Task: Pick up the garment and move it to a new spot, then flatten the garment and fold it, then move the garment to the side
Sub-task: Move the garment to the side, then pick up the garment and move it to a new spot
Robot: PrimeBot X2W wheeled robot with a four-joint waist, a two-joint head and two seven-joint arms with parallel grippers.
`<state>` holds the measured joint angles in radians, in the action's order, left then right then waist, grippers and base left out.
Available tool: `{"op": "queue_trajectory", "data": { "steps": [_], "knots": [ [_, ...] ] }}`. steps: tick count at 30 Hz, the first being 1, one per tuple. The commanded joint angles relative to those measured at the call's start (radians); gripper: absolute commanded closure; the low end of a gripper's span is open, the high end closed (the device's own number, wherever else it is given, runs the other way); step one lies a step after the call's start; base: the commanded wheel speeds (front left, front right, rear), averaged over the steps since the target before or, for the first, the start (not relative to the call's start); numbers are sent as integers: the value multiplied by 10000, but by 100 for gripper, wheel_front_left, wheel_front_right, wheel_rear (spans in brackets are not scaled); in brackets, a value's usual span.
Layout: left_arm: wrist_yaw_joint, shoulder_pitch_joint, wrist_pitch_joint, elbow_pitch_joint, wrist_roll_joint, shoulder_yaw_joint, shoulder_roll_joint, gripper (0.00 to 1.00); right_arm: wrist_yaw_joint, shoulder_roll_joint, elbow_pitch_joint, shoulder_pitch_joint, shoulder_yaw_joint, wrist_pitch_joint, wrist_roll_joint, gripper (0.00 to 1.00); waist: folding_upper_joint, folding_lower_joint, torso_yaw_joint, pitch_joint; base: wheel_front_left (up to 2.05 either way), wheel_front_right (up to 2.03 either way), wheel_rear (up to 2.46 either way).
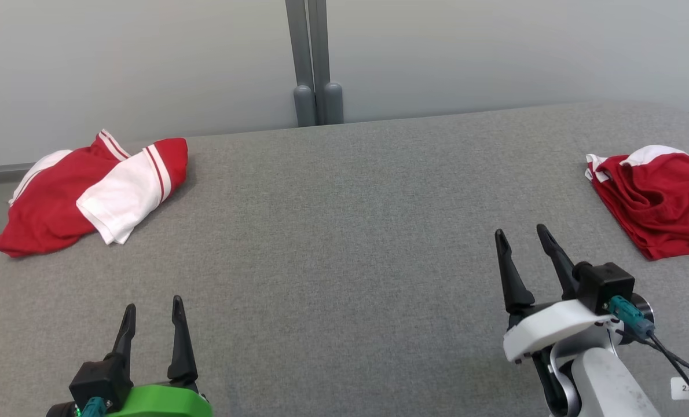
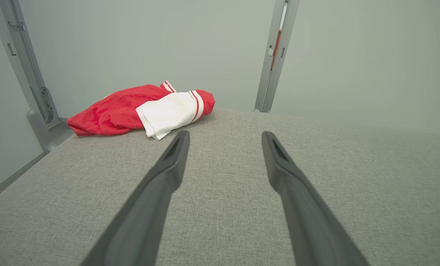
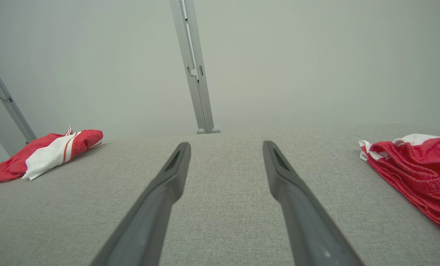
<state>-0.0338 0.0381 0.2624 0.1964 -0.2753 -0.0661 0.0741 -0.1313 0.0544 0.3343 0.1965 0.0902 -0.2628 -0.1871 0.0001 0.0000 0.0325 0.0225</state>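
1. The left gripper [image 1: 153, 304], on a green wrist, is hovering low over the grey padded surface [image 1: 344, 260]. Its two dark fingers are standing wide apart with nothing between them.
2. The right gripper [image 1: 521, 230], on a white wrist, is reaching a little further forward. It is likewise spread wide and carrying nothing.
3. Ahead and to the right of the right gripper, near it but apart, a crumpled red garment [image 1: 657, 202] is lying in a loose heap. White trim is showing at its far edge.
4. Well ahead and to the left of the left gripper, a bundled red-and-white garment [image 1: 90, 191] is resting with a striped white sleeve lying over its top.
5. The task appears to be at its very start for the crumpled garment: it is not yet lifted, flattened or folded. The bundled one looks loosely folded and set aside, though that is only a judgement.
6. Between and ahead of both grippers, a broad bare stretch of surface is offering room for spreading cloth.
7. The bundled garment is sitting close to the surface's far left corner. A wall and a grey post [image 1: 315, 63] are closing off the far edge.
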Motion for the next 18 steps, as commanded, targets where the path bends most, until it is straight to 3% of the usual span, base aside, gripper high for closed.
{"op": "queue_trajectory", "data": {
  "steps": [1, 18],
  "knots": [
    [53, 146, 31, -43, -6, 58, -34, 0, 11, -13, -136, -305, 6, -28, -54, 0, -1, 0, 23, 33, 0, 0, 0],
    [228, 101, 32, 18, 102, 228, -134, 0, 11, -36, -308, -690, 284, -27, -235, 0, -1, 0, 229, -36, 0, 0, 0]
  ]
}}
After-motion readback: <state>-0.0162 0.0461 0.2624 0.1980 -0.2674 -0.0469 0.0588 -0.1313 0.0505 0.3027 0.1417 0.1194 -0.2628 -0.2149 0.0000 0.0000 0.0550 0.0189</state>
